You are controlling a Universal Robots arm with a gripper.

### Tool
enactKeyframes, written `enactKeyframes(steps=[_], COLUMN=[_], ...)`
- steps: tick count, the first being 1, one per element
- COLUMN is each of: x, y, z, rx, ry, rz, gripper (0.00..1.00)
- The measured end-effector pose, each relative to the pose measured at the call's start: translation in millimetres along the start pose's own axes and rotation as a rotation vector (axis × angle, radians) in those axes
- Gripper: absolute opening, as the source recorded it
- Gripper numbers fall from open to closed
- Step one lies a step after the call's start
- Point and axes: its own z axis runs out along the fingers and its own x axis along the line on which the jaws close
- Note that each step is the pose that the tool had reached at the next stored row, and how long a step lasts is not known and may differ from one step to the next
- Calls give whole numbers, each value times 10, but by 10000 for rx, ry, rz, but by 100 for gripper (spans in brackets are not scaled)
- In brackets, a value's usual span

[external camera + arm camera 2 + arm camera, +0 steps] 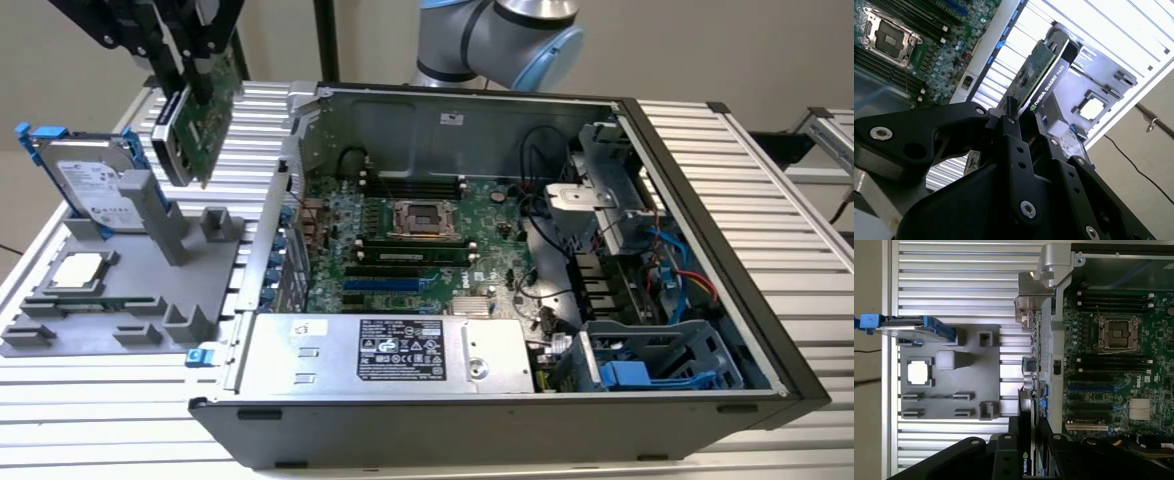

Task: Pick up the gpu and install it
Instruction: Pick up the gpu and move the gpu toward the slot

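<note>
The fingers (160,58) are pinching the gpu (198,125) between them, one pressing on each face near its upper edge, and are holding it in the air, touching nothing else. In the exterior view the card is hanging down from them, its long axis running nearly level, from front to back. In the second wrist view the gpu (1041,80) is reaching straight away from the fingers (1016,145).

It is hovering outside the open computer case (694,190), over the grey holder (80,335) on the slatted surface (107,400), near the hard drive (94,185) and off to the side of the CPU chip (78,272).

The motherboard (400,250) and its blue expansion slot (384,285) are lying lower and toward the exterior view's right, with the case's side wall (287,190) standing between card and slot.
</note>
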Motion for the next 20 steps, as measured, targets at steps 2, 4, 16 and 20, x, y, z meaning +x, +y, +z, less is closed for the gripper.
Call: enactKeyframes(steps=[2,4,16,20], x=[-4,-8,-30,-50], y=[0,0,0,0], z=[0,1,0,1], rx=[0,0,0,-1], ry=[0,-1,0,-1], rz=[0,0,0,0], gripper=[0,0,0,0])
